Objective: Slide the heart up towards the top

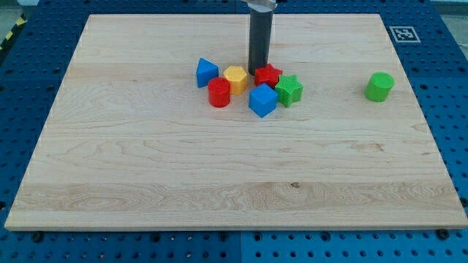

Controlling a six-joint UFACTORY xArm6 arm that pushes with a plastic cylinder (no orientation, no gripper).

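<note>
Pale wooden counter [146, 168] sitting on blue pegboard [29, 66], my tip [257, 71] resting just above the red star [268, 75], no gripper fitted, yellow hexagon [235, 77] sitting beside it, touching red cylinder [219, 93], blue cube [262, 100], green star [289, 90], blue triangle [206, 72] clustering, green cylinder [379, 86] standing well apart right.

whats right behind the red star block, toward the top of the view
My tip stands there, its lower end meeting the top edge of the red star, beside the yellow block. The rod covers the board strip behind it, so anything there is hidden.
</note>
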